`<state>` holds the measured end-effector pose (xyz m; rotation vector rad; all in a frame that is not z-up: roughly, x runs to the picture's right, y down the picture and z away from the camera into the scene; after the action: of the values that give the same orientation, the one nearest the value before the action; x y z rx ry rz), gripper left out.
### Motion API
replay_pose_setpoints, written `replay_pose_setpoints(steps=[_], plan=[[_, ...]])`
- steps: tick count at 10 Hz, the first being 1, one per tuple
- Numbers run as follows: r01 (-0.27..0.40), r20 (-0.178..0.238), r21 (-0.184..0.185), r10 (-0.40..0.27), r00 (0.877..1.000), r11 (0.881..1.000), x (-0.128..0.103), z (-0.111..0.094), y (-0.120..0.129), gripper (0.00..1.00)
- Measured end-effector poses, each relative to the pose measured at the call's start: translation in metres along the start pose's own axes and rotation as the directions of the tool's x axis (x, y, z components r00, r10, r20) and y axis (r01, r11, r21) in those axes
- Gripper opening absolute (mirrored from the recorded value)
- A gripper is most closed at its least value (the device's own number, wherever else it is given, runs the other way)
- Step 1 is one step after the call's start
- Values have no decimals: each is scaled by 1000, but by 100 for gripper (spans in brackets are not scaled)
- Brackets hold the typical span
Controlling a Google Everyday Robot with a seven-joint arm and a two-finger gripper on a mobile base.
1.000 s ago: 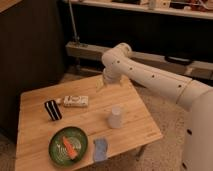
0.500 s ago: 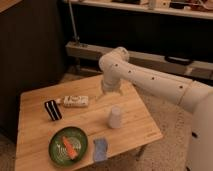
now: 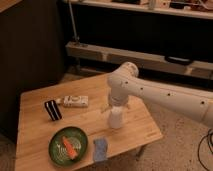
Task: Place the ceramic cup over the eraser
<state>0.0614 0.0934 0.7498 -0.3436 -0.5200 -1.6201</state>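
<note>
**Claw at the white cup, eraser well apart on the counter's left**

The one container holding anything is a round green plate [image 3: 56, 150] near the front edge of the wooden counter [image 3: 145, 131]. On it lies an orange, elongated piece of food [image 3: 68, 146], set at a slant; what it is exactly cannot be told.

The ceramic cup [image 3: 115, 121] stands on the counter right of centre, and its contents cannot be seen. The white arm [image 3: 165, 97] reaches in from the right and bends down, so that the claw [image 3: 115, 109] sits right at the top of the cup. The claw is open and does not have hold of the cup.

The eraser [image 3: 53, 110], black with thin white stripes, stands at the left of the counter, well apart from the cup. Just beside it to the right lies a flat white box [image 3: 75, 102] with dark print on its top; the print cannot be read. A blue pad [image 3: 100, 149] lies flat near the front edge, between the plate and the cup and bearing no legible marking.
</note>
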Motion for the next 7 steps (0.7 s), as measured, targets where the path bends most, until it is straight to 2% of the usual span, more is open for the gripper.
replay_pose_setpoints(steps=[1,3,7], plan=[[-15,-30,10,15,999,1000,7,1,4,80],[-15,-40,19,16,999,1000,14,9,1,80],[-1,53,1,1,999,1000,6,33,-5,80]])
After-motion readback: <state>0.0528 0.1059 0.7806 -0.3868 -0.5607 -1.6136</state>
